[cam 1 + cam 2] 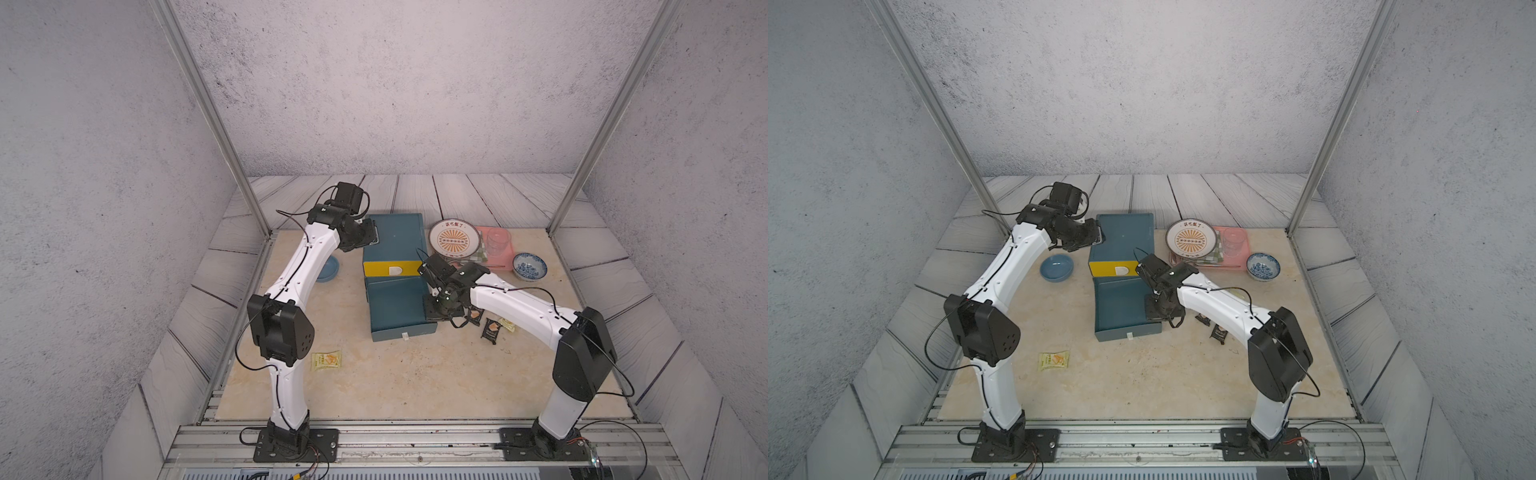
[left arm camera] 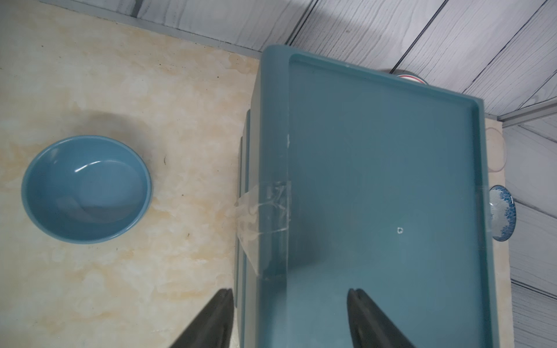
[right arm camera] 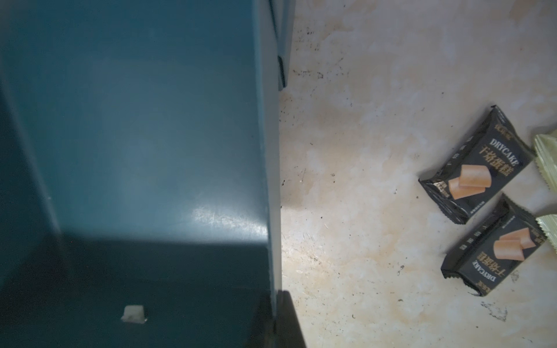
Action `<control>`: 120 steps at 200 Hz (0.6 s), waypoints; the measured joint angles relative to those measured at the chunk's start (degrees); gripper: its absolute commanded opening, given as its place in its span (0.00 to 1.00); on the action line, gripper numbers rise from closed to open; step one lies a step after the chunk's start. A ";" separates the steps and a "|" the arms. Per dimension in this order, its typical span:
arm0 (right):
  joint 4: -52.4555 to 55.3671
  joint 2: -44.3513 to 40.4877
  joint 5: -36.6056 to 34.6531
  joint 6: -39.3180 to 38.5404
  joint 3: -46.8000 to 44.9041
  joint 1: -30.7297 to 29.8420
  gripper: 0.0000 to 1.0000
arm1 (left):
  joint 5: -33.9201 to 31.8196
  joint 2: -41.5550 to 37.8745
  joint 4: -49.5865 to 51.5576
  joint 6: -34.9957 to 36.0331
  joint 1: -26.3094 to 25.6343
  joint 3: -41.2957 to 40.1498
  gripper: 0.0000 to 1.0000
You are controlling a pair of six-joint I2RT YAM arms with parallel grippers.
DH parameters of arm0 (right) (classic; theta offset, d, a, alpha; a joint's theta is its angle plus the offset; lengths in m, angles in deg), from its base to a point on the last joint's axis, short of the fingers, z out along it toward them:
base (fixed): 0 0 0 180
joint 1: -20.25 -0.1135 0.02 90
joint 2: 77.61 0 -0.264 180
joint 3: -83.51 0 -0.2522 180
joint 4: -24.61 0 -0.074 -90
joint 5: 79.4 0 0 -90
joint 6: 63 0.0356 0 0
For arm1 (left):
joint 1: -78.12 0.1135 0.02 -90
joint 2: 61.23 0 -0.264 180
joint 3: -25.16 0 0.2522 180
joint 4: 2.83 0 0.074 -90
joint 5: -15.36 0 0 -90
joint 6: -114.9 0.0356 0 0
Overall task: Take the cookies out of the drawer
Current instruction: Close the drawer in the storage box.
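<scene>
Metal rail (image 1: 415, 440) along the near edge carries both arm bases. All cookies (image 1: 491, 330) in view lie on the table (image 1: 395, 382), outside the drawer.

Yellow packet (image 1: 326, 360): flat on the table at near left, just beside the left arm's elbow in both top views, well apart from the drawer.

Drawer (image 1: 395, 307): pulled out toward the near side from the blue cabinet (image 1: 395, 237), below a yellow drawer front (image 1: 390, 268).

Black packets (image 3: 473, 168): two, lying just beside each other on the table right of the drawer, each printed with a tan biscuit. Pale packets (image 3: 545, 156): only their edges show, at the far right side of the black ones.

Right gripper (image 1: 438, 311): at the drawer's near right corner, clenched. In the wrist view its fingers (image 3: 289, 319) sit against the drawer's right wall; whether they pinch that wall cannot be told.

Left gripper (image 2: 289, 301): released, grasping nothing, at the cabinet's far left edge. One finger hangs beside the cabinet, the other above its top.

Blue bowl (image 2: 86, 188): on the table left of the cabinet.

Plate (image 1: 453, 239), glass (image 1: 498, 241) and pink tray (image 1: 505, 259): grouped far right of the cabinet. Patterned bowl (image 1: 529, 266): just right of the tray.
</scene>
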 measured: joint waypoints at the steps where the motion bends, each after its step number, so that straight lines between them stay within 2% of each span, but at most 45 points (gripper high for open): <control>1: -0.04 0.00 -0.02 0.07 0.00 0.00 0.00 | 0.02 0.00 -0.02 0.07 0.00 -0.04 0.65; 70: -2.38 0.11 -2.03 3.91 0.24 -0.07 0.00 | 5.51 -2.78 -6.54 2.86 0.20 -9.42 0.60; 120: -1.81 5.62 -5.07 6.05 6.99 -0.09 0.00 | 7.80 -4.55 -10.99 4.42 0.42 -13.53 0.54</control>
